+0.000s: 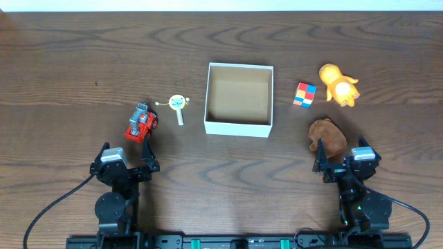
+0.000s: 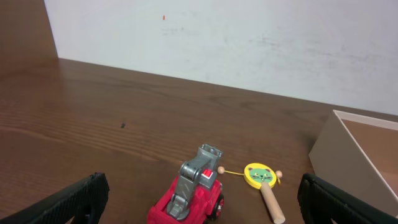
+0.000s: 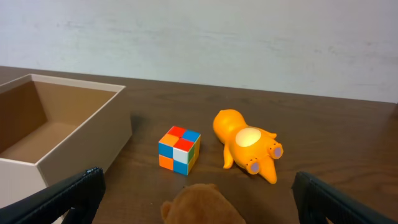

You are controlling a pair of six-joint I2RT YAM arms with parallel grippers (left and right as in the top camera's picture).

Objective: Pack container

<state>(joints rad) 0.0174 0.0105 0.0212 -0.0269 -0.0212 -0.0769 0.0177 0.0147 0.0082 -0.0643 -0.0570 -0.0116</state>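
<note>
My left end effector (image 1: 128, 155) and right end effector (image 1: 341, 158) stand wide and empty at the near edge of the worktop (image 1: 69, 62). The container (image 1: 237, 127) sits at centre, open side up and with nothing inside, probably so that either arm can reach it. The red truck (image 1: 141, 123) and rattle (image 1: 178, 105) lie to its left. The cube (image 1: 304, 95), orange toy (image 1: 339, 85) and brown plush (image 1: 327, 135) lie to its right, the plush nearest my right end effector.
</note>
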